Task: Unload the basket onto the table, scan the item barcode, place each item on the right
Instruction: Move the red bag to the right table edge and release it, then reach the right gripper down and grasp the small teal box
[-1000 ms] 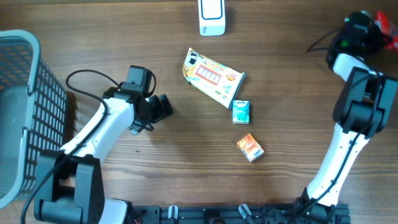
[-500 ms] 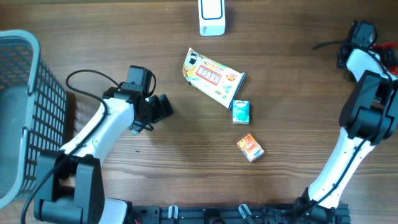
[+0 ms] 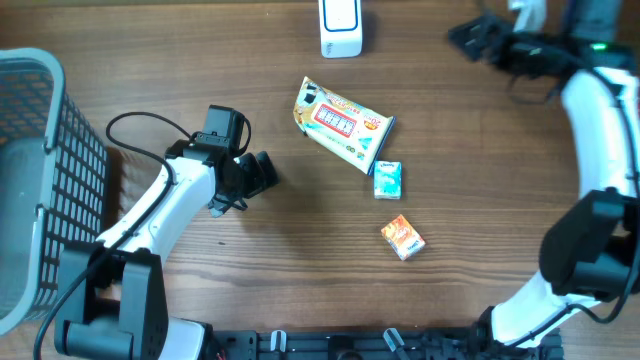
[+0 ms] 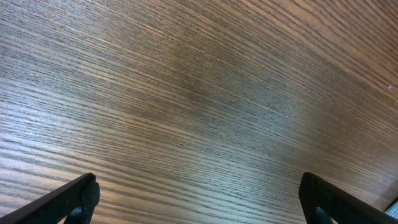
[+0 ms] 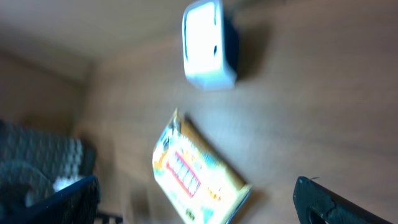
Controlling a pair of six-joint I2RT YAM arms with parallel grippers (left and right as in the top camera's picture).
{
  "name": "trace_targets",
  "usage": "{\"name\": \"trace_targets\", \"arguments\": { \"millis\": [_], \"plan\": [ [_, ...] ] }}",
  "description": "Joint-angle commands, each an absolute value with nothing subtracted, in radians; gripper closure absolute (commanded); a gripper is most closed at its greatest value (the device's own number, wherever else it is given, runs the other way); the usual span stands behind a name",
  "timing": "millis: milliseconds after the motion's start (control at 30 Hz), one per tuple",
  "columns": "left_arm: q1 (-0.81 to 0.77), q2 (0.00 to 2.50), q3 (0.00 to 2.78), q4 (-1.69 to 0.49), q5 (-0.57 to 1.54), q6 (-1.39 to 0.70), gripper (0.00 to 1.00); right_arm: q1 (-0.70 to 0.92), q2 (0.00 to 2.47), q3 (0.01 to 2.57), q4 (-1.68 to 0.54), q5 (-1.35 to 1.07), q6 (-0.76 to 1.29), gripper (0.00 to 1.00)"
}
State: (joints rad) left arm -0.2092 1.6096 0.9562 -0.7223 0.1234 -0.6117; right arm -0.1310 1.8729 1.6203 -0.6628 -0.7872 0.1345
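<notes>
Basket stands at the left edge of the surface. The snack packet, teal carton and orange carton lie outside it, mid-surface, below the white scanner. Left gripper: fingers released over bare wood, unmoved. Right gripper: fingers released, grasping nothing, swung in from the far right corner toward the scanner.

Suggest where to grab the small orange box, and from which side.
Probably from straight above: the orange box lies flat on the table with free space all round, and the teal box sits apart from it. Close the jaws across its shorter width, at mid-length, with the wrist turned to match its diagonal pose.
</notes>
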Motion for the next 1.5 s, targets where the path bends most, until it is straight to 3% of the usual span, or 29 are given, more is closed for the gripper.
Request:
{"name": "trace_targets", "arguments": {
  "millis": [0, 67, 200, 267, 367, 433, 533, 567, 600, 633, 767, 900, 967, 1100, 1267, 1367, 1467],
  "plan": [
    [-0.205, 1.603, 0.967, -0.723, 0.114, -0.607, 0.00, 0.049, 1.901, 1.496, -0.622, -0.582, 0.131, 0.08],
    [-0.205, 1.603, 0.967, -0.723, 0.114, -0.607, 0.00, 0.164, 1.922, 1.446, -0.553, -0.499, 0.134, 0.30],
    [-0.205, 1.603, 0.967, -0.723, 0.114, -0.607, 0.00, 0.340, 2.003, 1.426, -0.448, -0.246, 0.306, 0.48],
    [-0.205, 1.603, 0.967, -0.723, 0.114, -0.607, 0.00, 0.374, 2.041, 1.425, -0.435, -0.239, 0.344, 0.52],
    [-0.205, 1.603, 0.967, -0.722, 0.114, -0.607, 0.00, 0.390, 2.104, 1.425, -0.492, -0.170, 0.406, 0.82],
    [-0.205, 1.603, 0.967, -0.723, 0.114, -0.607, 0.00, 0.389, 2.096, 1.427, -0.599, -0.050, 0.470, 0.85],
    [-0.205, 1.603, 0.967, -0.723, 0.114, -0.607, 0.00, 0.389, 2.030, 1.440, -0.748, 0.049, 0.451, 0.66],
    [-0.205, 1.603, 0.967, -0.723, 0.114, -0.607, 0.00, 0.389, 1.980, 1.444, -0.800, 0.045, 0.403, 0.46],
    [-0.205, 1.603, 0.967, -0.723, 0.114, -0.607, 0.00, 0.389, 1.932, 1.444, -0.851, 0.045, 0.383, 0.14],
    [-0.205, 1.603, 0.967, -0.723, 0.114, -0.607, 0.00, 0.389, 1.900, 1.444, -0.891, 0.044, 0.371, 0.00],
    [-0.205, 1.603, 0.967, -0.723, 0.114, -0.607, 0.00, 0.384, 1.874, 1.436, -1.039, -0.084, 0.388, 0.00],
    [-0.205, 1.603, 0.967, -0.723, 0.114, -0.607, 0.00, 0.372, 1.851, 1.378, -1.115, 0.076, 0.746, 0.00],
    [-0.205, 1.603, 0.967, -0.723, 0.114, -0.607, 0.00, 0.363, 1.763, 1.354, -1.127, 0.114, 0.745, 0.00],
    [-0.205, 1.603, 0.967, -0.723, 0.114, -0.607, 0.00, 0.246, 1.635, 1.267, -1.124, 0.139, 0.725, 0.00],
    [-0.205, 1.603, 0.967, -0.723, 0.114, -0.607, 0.00, 0.039, 1.627, 0.945, -0.778, -0.478, 0.396, 0.00],
    [-0.205, 1.603, 0.967, -0.723, 0.114, -0.607, 0.00, 0.036, 1.627, 0.908, -0.689, -0.537, 0.315, 0.01],
    [-0.205, 1.603, 0.967, -0.723, 0.114, -0.607, 0.00, 0.036, 1.627, 0.908, -0.611, -0.540, 0.270, 0.22]
  ]
}}
